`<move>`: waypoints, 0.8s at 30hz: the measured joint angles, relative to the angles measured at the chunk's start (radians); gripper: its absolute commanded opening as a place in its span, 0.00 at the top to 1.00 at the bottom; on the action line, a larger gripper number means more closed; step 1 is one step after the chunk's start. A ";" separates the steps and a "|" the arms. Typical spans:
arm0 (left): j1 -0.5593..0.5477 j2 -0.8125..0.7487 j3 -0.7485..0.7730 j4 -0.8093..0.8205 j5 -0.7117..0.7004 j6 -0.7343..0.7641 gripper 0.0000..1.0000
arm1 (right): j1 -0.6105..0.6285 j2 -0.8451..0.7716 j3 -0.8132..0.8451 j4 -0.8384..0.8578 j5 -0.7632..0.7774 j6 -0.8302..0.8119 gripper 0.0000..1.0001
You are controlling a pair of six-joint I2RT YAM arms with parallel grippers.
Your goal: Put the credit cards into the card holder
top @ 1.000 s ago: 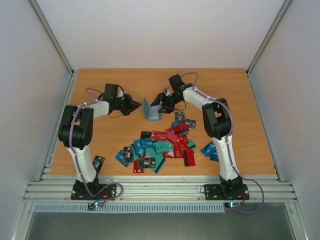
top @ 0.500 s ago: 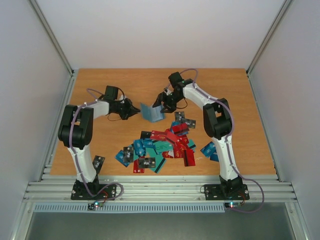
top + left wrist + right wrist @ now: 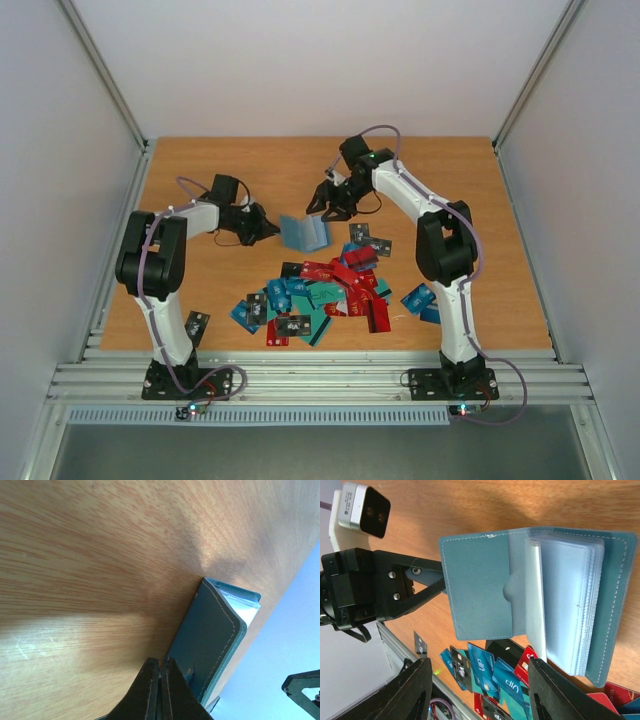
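Red, teal, blue and black credit cards point(image 3: 325, 290) heaped near-centre on desk point(image 3: 480, 190), one stray by left arm base. Farther back, card holder point(image 3: 303, 232) open mid-desk, clear sleeves showing. Left hand point(image 3: 266, 228) pressed together, tips at holder's left flap edge; actual pinch unclear. Right hand point(image 3: 322, 208) spread, just far-right of holder, holding nothing.
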 measured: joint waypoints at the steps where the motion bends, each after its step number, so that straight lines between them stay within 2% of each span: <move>1: -0.002 0.000 0.000 -0.004 0.000 0.005 1.00 | 0.003 0.000 0.000 0.001 -0.001 0.000 0.47; 24: -0.002 0.000 0.023 -0.063 -0.001 0.069 1.00 | 0.039 0.121 0.002 0.035 -0.002 0.013 0.48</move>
